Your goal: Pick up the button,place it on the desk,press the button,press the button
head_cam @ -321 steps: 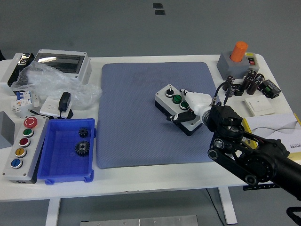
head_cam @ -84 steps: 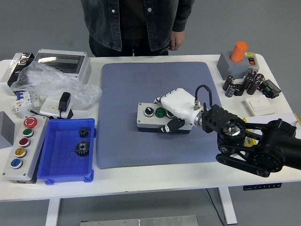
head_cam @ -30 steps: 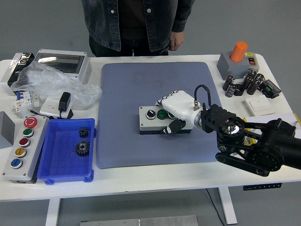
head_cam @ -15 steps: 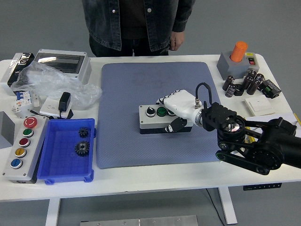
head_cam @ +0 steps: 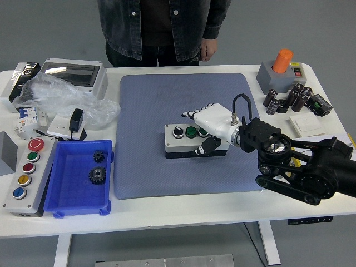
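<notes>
On the blue mat (head_cam: 167,105) sits the button box (head_cam: 186,142); our right hand (head_cam: 211,123) hovers over it, fingers loosely spread, holding nothing. Off-centre press could skid the box.

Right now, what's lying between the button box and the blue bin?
Nothing: in the head view only bare blue mat separates the button box from the blue bin.

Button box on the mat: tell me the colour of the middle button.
Green, seen in the head view on the button box, just left of the robot hand.
</notes>
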Available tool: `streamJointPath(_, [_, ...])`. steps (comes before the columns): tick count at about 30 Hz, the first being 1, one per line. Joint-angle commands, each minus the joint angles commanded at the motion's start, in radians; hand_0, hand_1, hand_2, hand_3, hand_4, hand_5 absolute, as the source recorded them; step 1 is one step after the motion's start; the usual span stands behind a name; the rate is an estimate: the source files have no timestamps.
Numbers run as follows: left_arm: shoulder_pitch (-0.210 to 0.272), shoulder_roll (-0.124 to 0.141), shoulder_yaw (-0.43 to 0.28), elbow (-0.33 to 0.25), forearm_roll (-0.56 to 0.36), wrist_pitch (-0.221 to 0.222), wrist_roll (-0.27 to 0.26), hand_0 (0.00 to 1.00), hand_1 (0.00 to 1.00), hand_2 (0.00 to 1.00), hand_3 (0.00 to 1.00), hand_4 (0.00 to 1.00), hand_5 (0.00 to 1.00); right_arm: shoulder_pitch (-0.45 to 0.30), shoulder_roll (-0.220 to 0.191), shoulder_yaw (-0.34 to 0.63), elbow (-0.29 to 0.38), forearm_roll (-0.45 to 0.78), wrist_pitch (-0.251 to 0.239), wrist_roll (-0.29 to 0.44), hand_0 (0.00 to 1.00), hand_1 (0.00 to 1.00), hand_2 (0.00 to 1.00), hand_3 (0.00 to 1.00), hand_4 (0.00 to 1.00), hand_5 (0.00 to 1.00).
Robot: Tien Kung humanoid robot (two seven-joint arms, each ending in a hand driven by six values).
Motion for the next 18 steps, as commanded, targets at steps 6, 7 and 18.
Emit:
streamJointPath(6, [0.001, 0.0, 0.008, 0.0, -0.009, -0.003, -0.005, 0.683, 0.703, 0.629, 0.62, 0.552, 0.411, -0.031, -0.06, 0.101, 0.099, -0.01, 0.05, -0.006, 0.82, 0.78, 0.862, 0.998, 0.998, 0.552])
streamJointPath(7, [0.002, 0.0, 0.012, 0.0, -0.014, -0.005, -0.008, 0.683, 0.703, 0.629, 0.62, 0.552, 0.411, -0.045, -0.08, 0.126, 0.124, -0.016, 0.059, -0.011, 0.82, 0.78, 0.862, 0.998, 0.998, 0.552])
streamJointPath(18, [0.008, -0.002, 0.011, 0.001, -0.025, -0.011, -0.024, 0.683, 0.704, 0.63, 0.62, 0.54, 0.415, -0.261, -0.289, 0.406, 0.397, -0.151, 0.017, -0.094, 0.83, 0.778, 0.89, 0.998, 0.998, 0.623])
